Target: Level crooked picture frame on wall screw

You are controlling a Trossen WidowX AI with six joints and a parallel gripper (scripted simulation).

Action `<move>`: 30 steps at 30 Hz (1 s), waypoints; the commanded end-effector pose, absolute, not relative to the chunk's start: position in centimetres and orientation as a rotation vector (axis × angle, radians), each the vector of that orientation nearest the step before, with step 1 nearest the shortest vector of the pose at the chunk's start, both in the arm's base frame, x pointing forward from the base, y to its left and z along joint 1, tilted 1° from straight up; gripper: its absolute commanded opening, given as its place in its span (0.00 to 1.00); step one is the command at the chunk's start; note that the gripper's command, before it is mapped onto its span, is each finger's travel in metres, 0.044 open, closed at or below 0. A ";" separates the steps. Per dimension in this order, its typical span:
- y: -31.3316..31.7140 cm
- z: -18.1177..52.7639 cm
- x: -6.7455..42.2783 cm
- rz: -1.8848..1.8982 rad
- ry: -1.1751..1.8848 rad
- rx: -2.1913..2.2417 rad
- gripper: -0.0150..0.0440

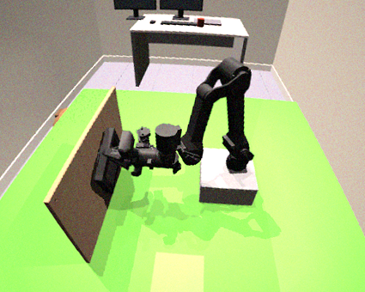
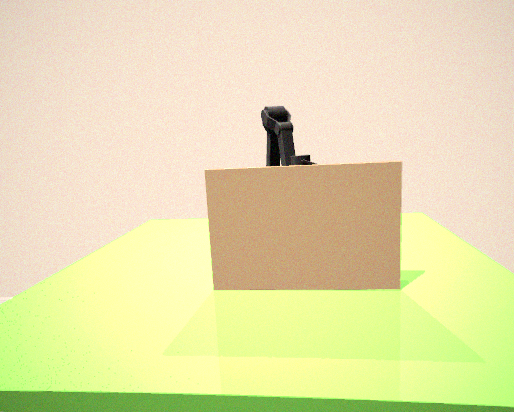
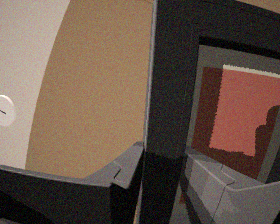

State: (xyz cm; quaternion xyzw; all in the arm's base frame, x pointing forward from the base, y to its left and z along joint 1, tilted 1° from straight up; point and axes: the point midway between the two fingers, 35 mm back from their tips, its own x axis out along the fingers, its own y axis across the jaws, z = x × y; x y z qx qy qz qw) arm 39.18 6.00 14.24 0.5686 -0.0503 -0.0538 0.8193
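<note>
Start at the left of the top view: you see the brown wall board (image 1: 80, 175) standing upright on the green floor (image 1: 289, 247). The picture frame (image 1: 103, 166) hangs on the side of the board that faces the arm, about half way up. Just to its right, the claw (image 1: 114, 156) is pressed onto the frame's edge, and further right the arm (image 1: 209, 111) bends back to its grey base block (image 1: 212, 190). The desk (image 1: 188, 30) with two screens stands far behind and has no part in the work.

In the wrist view, the board (image 3: 94, 85) fills the left side, then comes the dark border of the frame (image 3: 171, 72), and the red picture (image 3: 240, 110) inside it is on the right. The claw (image 3: 159, 181) is closed on the lower part of this dark border, with one finger (image 3: 119, 175) on the outer side and the other on the picture side. The frame looks tilted here, but this camera is tilted too, so you cannot read the true angle from it. The outside view shows only the back of the board.

I judge that you are at the gripping step, just before the lift. Next you need a small, gentle lift to free the strip from the screw, then a short slide of one notch toward the high side. The screw and strip are hidden, so move slowly.
</note>
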 end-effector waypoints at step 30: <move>6.5 15.5 39.2 -0.107 -0.113 1.218 0.25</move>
